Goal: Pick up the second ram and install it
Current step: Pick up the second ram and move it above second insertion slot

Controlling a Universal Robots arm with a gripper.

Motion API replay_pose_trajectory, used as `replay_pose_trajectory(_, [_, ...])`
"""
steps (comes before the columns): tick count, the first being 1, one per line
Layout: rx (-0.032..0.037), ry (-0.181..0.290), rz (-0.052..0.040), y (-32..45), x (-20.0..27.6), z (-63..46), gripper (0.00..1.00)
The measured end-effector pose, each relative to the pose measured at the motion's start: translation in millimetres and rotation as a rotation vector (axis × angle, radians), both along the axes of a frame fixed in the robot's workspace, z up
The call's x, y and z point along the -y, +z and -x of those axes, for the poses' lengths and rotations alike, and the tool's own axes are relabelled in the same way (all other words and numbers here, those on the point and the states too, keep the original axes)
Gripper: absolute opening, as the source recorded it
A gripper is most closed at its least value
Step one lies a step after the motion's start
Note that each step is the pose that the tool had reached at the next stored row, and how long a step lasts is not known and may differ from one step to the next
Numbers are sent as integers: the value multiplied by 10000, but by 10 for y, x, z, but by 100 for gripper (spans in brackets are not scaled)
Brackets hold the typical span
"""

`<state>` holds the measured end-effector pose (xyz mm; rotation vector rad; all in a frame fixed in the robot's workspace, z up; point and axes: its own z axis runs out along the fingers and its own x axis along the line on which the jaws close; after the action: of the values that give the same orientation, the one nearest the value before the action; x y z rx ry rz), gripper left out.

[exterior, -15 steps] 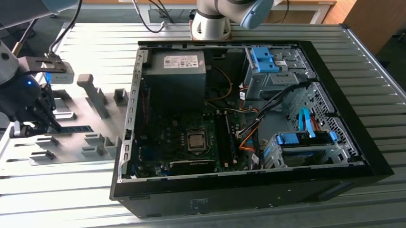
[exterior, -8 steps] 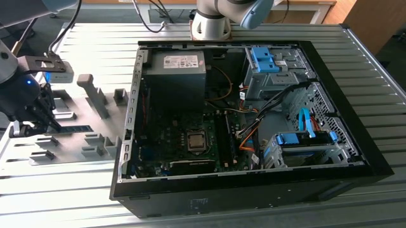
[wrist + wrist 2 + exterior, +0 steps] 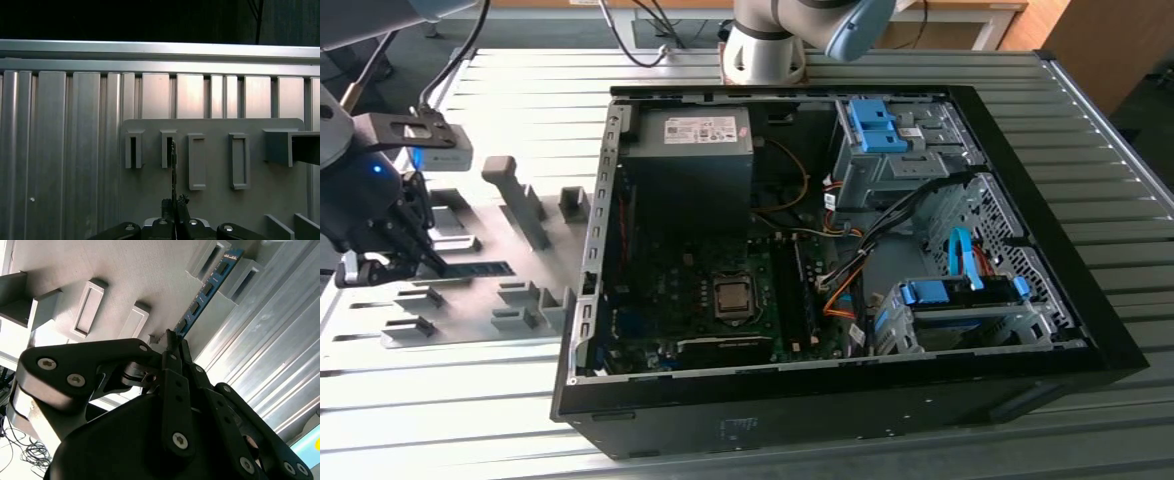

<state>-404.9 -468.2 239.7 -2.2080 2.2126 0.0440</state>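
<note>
While far end hangs above grey holder blocks (image 3: pixel 245 277), end effector (image 3: pixel 172 342) clamped on second ram (image 3: pixel 204 291).

The exterior view looks down from high up at the open computer case (image 3: pixel 1067 330), with the arm's base (image 3: pixel 767 50) at 12 o'clock and the gripper (image 3: pixel 367 265) at 9 o'clock. Both wrist views sit very near the gripper and share the grey holder plate (image 3: pixel 215 210) and the second ram (image 3: pixel 205 290); the first wrist view faces the plate straight on, the second wrist view on a slant
</note>
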Motion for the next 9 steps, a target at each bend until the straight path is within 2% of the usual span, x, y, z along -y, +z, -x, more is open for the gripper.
replay_pose_trajectory(9, [0,0,0,57,0,0,14])
